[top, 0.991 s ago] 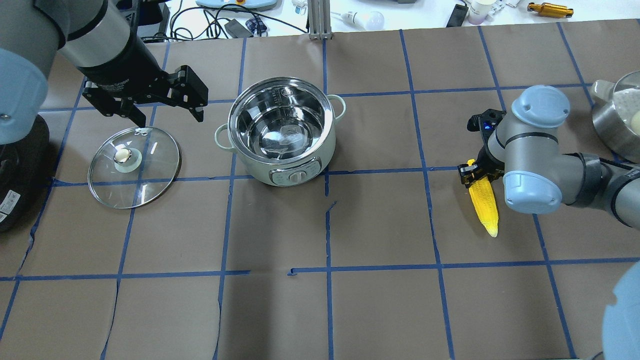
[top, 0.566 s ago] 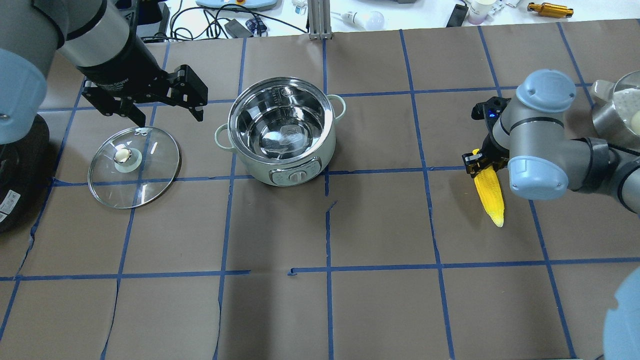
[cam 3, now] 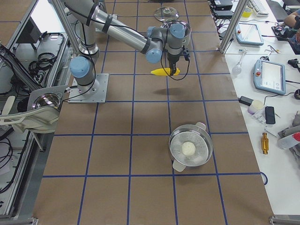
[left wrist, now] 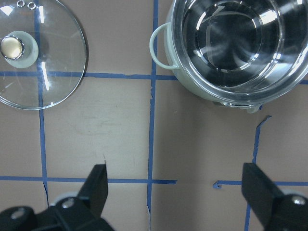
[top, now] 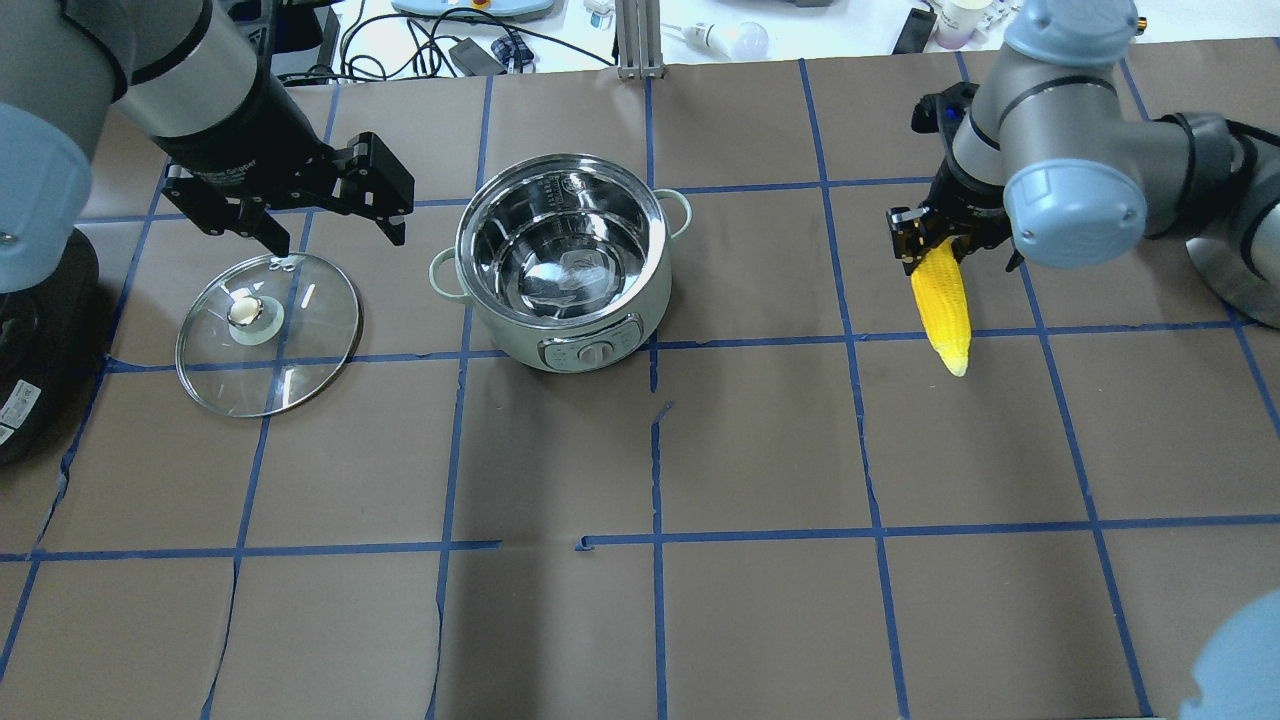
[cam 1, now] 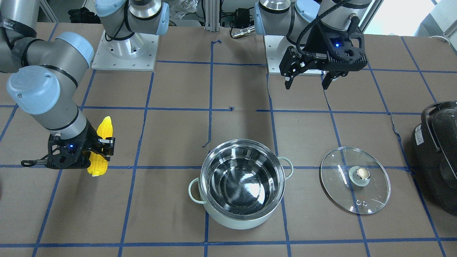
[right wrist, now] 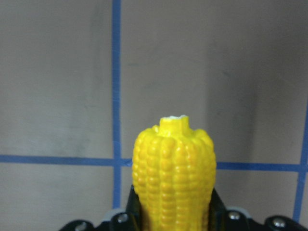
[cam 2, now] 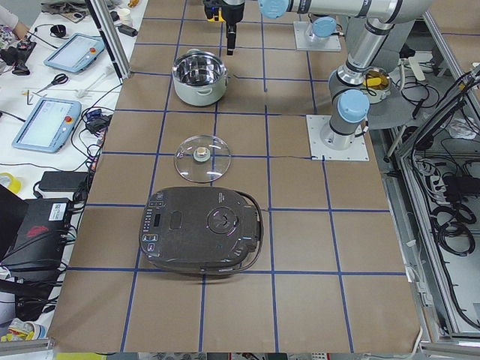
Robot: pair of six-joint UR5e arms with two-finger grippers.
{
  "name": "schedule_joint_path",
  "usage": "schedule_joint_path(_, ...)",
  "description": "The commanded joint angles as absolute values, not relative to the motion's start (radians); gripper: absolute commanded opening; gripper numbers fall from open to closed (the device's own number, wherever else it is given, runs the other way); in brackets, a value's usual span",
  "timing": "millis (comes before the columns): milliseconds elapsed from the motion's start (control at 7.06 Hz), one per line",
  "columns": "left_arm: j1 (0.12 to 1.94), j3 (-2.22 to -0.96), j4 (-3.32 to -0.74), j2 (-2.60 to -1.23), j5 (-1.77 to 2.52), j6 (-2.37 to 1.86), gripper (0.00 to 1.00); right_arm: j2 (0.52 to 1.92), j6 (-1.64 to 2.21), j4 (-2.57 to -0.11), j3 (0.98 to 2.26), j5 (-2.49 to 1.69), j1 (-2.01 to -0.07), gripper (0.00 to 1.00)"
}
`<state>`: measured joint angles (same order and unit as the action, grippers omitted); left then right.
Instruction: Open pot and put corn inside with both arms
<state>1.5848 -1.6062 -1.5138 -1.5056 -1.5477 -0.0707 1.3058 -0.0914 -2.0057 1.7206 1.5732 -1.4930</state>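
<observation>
The mint-green pot (top: 520, 335) stands open in the middle of the table, its steel inside empty; it also shows in the front view (cam 1: 232, 221) and the left wrist view (left wrist: 211, 96). Its glass lid (top: 300, 350) lies flat on the table to the pot's left, also seen in the front view (cam 1: 342, 192). My left gripper (top: 337, 238) is open and empty, hovering just beyond the lid. My right gripper (top: 935, 240) is shut on the thick end of the yellow corn (top: 942, 300), held above the table well right of the pot, tip pointing toward me. The corn shows at the bottom middle of the right wrist view (right wrist: 173, 178).
A black appliance (cam 1: 439, 157) sits at the table's left end, beyond the lid. A steel pan with a white ball inside (cam 3: 190, 147) stands at the right end. Blue tape lines grid the brown table cover.
My right gripper has lifted the corn and carried it toward the table's far side and slightly left. The left arm, pot and lid have not moved.
</observation>
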Motion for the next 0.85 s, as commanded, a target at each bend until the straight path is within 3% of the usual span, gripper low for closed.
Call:
schedule_joint_path(0,1.588,-1.612,-1.513,-1.505,-1.545,-0.072,1.00,1.289,0.200,-1.908,1.565,1.484,-1.647,0.00)
schedule_joint_path(425,1.583,-1.614,-1.514,-1.503,-1.552,-0.069,1.00,1.168,0.479,-1.914,1.358,1.329,-1.796,0.01)
schedule_joint_path(708,1.585,-1.614,-1.514,-1.503,-1.554,-0.069,1.00,1.080,0.525,-1.983,1.304,1.306,-1.860,0.00)
